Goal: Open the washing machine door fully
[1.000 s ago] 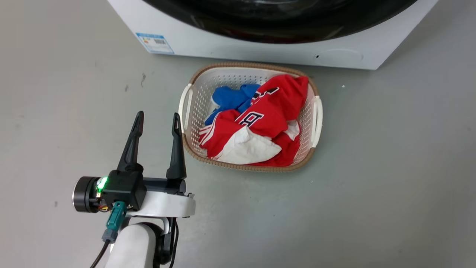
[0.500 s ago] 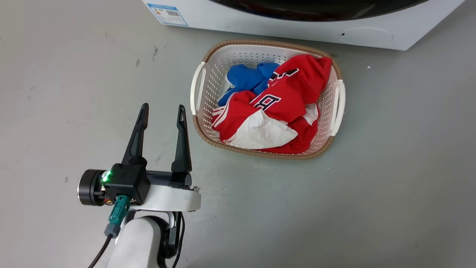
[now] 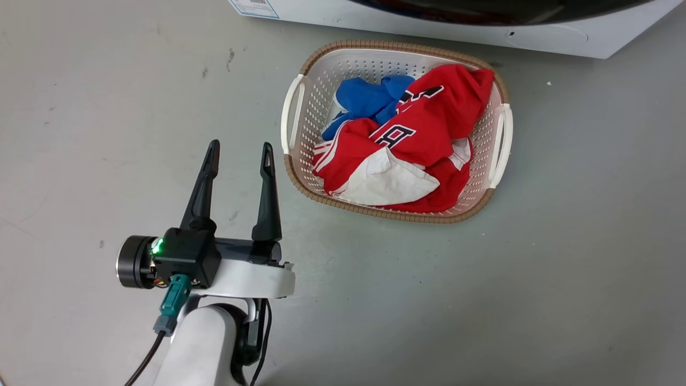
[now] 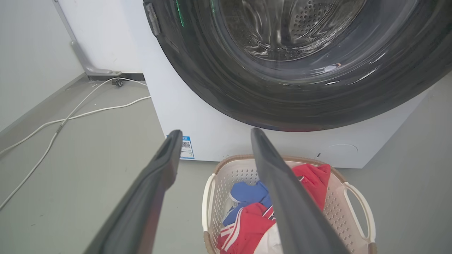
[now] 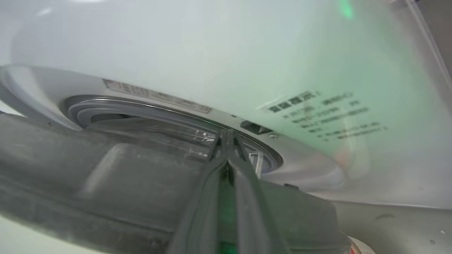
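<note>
Black door (image 4: pixel 212 91); white basket (image 3: pixel 353 67), brown rim (image 3: pixel 396 216); red jersey (image 3: pixel 434 120); blue cloth (image 3: pixel 364 96).

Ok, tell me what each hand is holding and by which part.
Left hand: open, nothing held. Right hand: shut on nothing, poised at the inner edge of the door; whether it touches cannot be told.

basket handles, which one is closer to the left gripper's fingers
The white handle on the basket's left side in the head view, the side toward the left gripper; the other handle lies beyond the clothes.
</note>
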Tool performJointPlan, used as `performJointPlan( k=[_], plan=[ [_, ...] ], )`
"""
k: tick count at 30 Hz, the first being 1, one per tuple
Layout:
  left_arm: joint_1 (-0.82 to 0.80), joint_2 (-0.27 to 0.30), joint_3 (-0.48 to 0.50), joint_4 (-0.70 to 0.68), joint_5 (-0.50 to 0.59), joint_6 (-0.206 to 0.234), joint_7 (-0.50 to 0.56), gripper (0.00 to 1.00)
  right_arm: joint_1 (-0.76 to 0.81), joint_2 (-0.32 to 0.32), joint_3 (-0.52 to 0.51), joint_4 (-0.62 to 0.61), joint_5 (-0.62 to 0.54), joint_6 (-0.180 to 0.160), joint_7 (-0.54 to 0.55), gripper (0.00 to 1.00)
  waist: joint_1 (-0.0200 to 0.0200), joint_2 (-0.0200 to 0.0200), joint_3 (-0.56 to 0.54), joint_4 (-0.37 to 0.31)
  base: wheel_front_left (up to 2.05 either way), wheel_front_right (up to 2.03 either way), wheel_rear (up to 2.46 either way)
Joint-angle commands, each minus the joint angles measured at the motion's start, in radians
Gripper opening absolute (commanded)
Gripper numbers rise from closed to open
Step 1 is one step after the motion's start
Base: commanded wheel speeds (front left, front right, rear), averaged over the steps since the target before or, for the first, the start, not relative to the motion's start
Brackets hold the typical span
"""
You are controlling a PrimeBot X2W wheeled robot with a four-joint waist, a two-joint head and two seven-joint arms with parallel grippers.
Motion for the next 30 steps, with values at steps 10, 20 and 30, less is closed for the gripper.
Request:
performJointPlan(
  k=[10,20,30],
  plan=[
    [0.017,0.0,0.031,0.009,0.018,-0.01,-0.003,1.0,0.168,0.014,0.023,-0.131,0.059,0.002,0.051,0.0,-0.0001,0.0,-0.051,-0.026,0.0,0.0,0.0],
    [0.033,0.0,0.05,0.013,0.029,-0.029,-0.003,1.0,0.327,0.016,0.032,-0.269,0.099,0.002,0.058,0.0,-0.0001,0.0,-0.091,-0.051,0.0,0.0,0.0],
    [0.065,0.0,0.062,0.019,0.034,-0.038,-0.003,1.0,0.467,0.029,0.062,-0.398,0.132,0.002,0.076,0.0,-0.0001,0.0,-0.135,-0.055,0.0,0.0,0.0]
  ],
)
